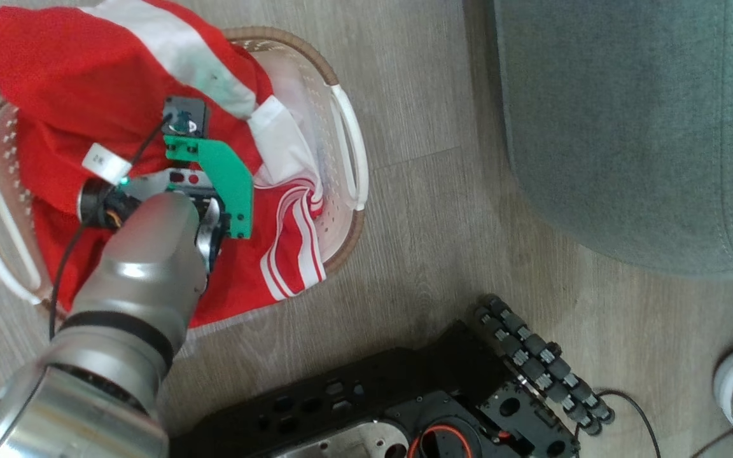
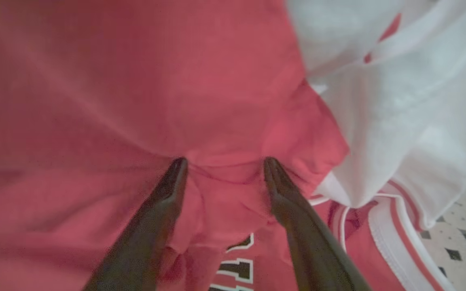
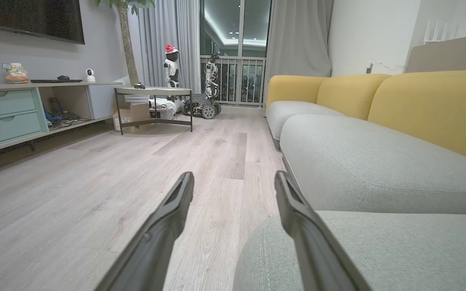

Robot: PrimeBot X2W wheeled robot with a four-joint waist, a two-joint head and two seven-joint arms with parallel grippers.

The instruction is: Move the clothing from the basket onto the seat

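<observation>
**Left arm at the basket.** The left gripper [image 2: 224, 161] has its fingers apart, tips pressed into the red clothing [image 2: 95, 101]. A raised fold lies directly between them, so closing would likely pinch it. The clothing sits heaped in the basket [image 1: 349, 143] and spills over the rim at the head view's upper left. Its crumpled spread runs roughly upper left to lower right, with no clear heading. The left arm is nearer. The right gripper [image 3: 235, 178], fingers apart and empty, hangs beside the seat [image 1: 627, 127], which lies to the basket's right.
</observation>
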